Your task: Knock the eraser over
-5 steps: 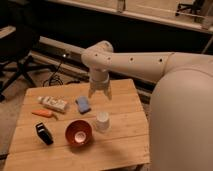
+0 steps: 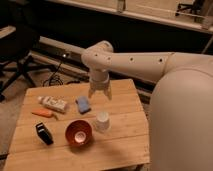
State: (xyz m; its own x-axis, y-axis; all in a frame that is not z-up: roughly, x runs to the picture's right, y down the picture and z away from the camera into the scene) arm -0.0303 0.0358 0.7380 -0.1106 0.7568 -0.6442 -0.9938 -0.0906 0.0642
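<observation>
the eraser (image 2: 44, 133) seems to stand on end near the desk's (image 2: 120, 145) 8 o'clock corner, close to the left edge, so a sideways push should tip it. at its 12 o'clock lies the marker (image 2: 44, 113), then the tube (image 2: 53, 104). the bowl (image 2: 78, 133) sits near its 3 o'clock, crowding that side. pad (image 2: 83, 104) and cup (image 2: 102, 121) come next. the tool (image 2: 99, 92) hangs above the desk at the cup's 12 o'clock, well apart from the eraser; open or closed, i cannot tell. bare desk lies at the eraser's 6 o'clock.
</observation>
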